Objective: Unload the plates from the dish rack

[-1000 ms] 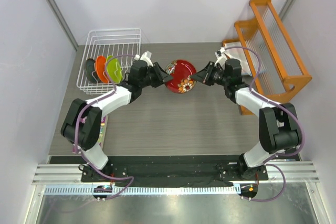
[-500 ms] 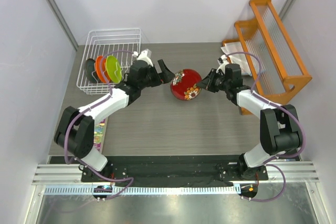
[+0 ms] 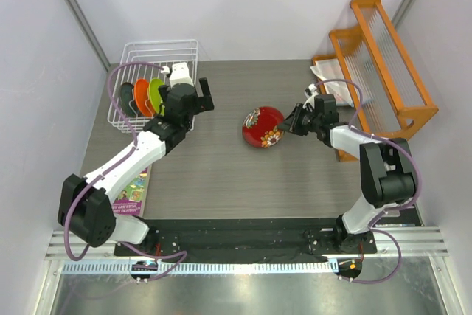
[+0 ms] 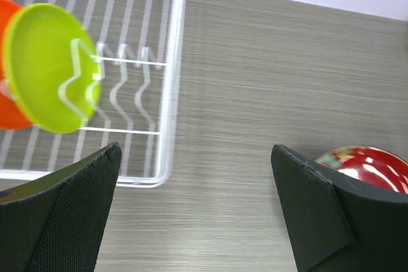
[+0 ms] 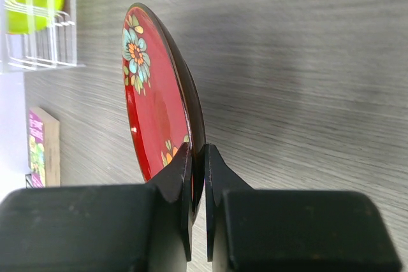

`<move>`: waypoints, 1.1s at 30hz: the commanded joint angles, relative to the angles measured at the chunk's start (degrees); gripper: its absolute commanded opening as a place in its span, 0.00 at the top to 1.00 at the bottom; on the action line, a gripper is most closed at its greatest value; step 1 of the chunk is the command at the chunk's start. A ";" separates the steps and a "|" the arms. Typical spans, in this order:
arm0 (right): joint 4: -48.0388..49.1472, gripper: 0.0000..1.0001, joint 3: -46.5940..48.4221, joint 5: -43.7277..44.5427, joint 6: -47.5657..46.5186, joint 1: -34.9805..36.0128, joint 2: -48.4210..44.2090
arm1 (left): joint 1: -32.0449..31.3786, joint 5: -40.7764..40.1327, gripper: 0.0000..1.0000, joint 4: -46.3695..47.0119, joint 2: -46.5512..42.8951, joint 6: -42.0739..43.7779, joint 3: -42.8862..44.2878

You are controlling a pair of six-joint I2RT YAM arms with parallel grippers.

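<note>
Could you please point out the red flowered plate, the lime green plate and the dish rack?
red flowered plate (image 5: 156,103), right wrist view, on its painted face
lime green plate (image 4: 41,62), left wrist view, middle of its face
dish rack (image 4: 179,42), left wrist view, on its side rim wire

Bright even light; soft shadows; near fingers blurred.

Orange plate (image 4: 7,103) partly behind lime plate (image 4: 48,65)

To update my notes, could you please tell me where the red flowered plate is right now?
In the top view, the red flowered plate is mid-table, right of the white dish rack, pinched at its rim by the right gripper.
</note>
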 commanded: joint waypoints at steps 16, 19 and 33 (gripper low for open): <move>-10.18 0.88 5.12 3.91 -4.68 0.06 7.73 | 8.17 -7.01 0.01 -2.51 1.07 2.73 0.67; -11.24 0.65 5.48 5.24 -5.21 0.06 8.43 | 10.80 -4.03 0.01 -2.68 1.86 1.67 0.67; -17.21 0.43 7.68 19.03 -9.17 0.50 5.28 | 17.31 -1.38 0.01 -1.55 7.21 0.79 1.90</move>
